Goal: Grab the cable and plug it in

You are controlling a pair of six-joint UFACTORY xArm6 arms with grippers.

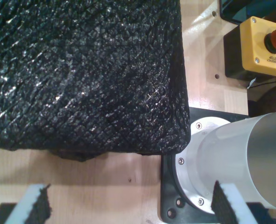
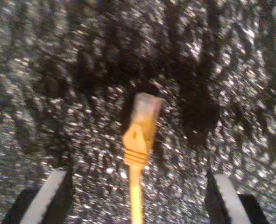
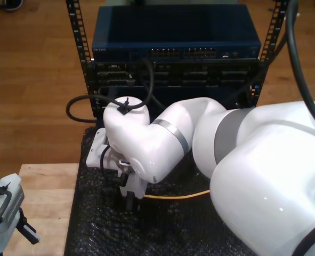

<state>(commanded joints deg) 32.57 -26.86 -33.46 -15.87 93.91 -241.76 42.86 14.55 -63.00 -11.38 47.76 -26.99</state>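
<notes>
cable (image 2: 140, 140) on black mat (image 2: 231, 70), rack (image 3: 176, 53) behind

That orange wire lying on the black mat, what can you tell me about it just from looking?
The cable is thin, orange-yellow and looks plastic-coated, ending in a ribbed orange boot and a small clear plug. It lies flat on the glittery black foam mat, plug end between the open fingers of my second tool, which do not touch it. In the exterior view a curved stretch runs under the white arm.

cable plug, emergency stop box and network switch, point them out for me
cable plug (image 2: 146, 108), second wrist view, on its clear tip
emergency stop box (image 1: 263, 44), first wrist view, on its yellow top
network switch (image 3: 173, 29), exterior view, on its blue top
</notes>
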